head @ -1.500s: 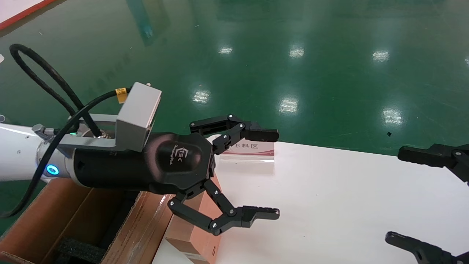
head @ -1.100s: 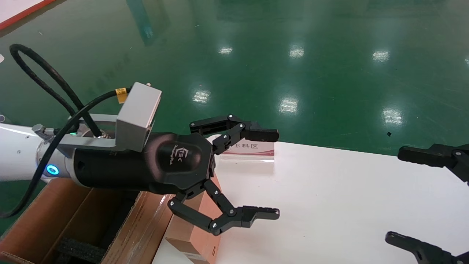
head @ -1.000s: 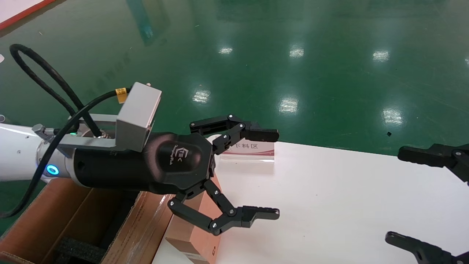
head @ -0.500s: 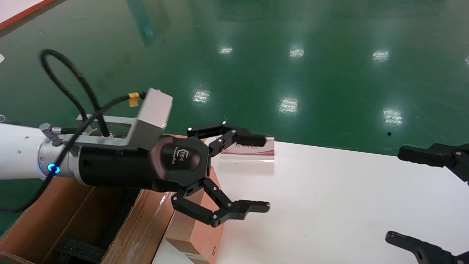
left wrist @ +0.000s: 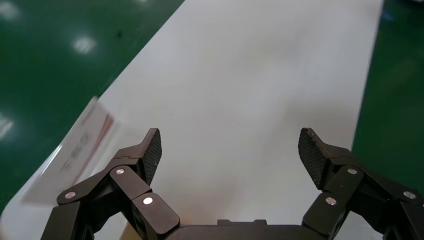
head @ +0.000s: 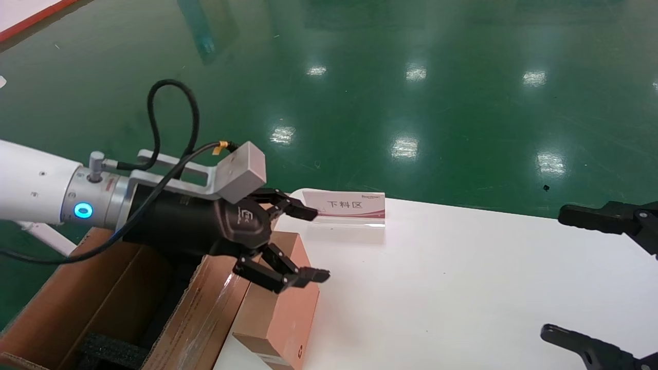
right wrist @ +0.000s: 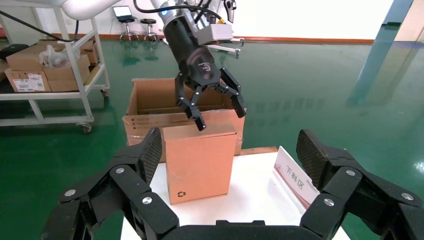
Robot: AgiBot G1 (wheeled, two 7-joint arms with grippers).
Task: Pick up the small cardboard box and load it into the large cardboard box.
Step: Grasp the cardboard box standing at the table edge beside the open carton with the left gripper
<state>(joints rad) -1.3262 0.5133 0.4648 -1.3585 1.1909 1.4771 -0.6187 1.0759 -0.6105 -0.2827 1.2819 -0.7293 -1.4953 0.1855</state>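
Note:
The small cardboard box [head: 280, 308] stands upright on its narrow edge at the left end of the white table [head: 462, 288], its broad orange face with a recycling mark showing in the right wrist view [right wrist: 200, 162]. My left gripper [head: 316, 244] is open and empty, hovering just over the small box's top edge, one finger over the box and the other past its far end; it also shows in the right wrist view [right wrist: 215, 107]. The large cardboard box [head: 103, 308] stands open right beside and behind the small one, black foam inside. My right gripper [head: 555, 272] is open and empty at the table's right.
A sloped white sign with red stripe [head: 349, 208] stands at the table's far edge, close to the small box. Green floor lies beyond the table. In the right wrist view a white cart with cartons [right wrist: 50, 65] stands past the large box.
My left gripper has drawn back to the left and dropped, from out over the table to just above the small box's top. The right arm has not moved.

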